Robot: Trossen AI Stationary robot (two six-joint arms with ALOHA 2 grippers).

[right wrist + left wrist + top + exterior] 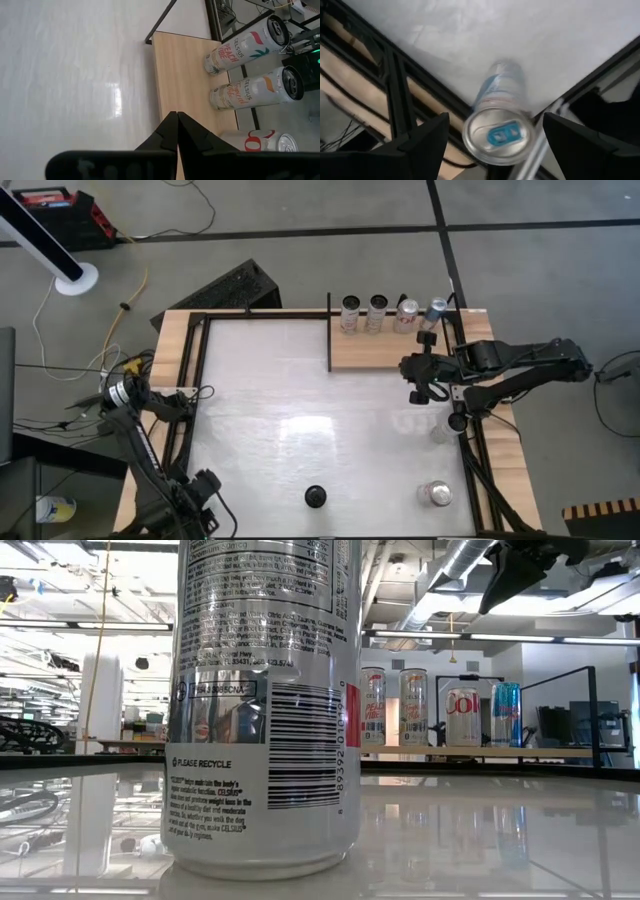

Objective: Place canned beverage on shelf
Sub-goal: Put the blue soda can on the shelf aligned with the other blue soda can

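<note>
The light-wood shelf (pixel 375 352) lies at the table's far right. Several cans (pixel 377 313) stand upright along its far edge, also in the low view (pixel 462 716) and the right wrist view (pixel 250 92). My right gripper (pixel 177 120) is shut and empty above the shelf's near right part (pixel 420 380). My left gripper (pixel 495 120) is open over the table's near left corner (pixel 205 498). Its fingers stand either side of an upright silver can with a blue tab (pixel 499 131), without touching it. The arm hides that can in the high view.
A dark-topped silver can (pixel 315 497) stands near the table's front edge and fills the low view (pixel 265 710). Another can (pixel 436 494) stands at the near right. Black frame rods (pixel 200 380) edge the white tabletop. The white middle (pixel 290 410) is bare.
</note>
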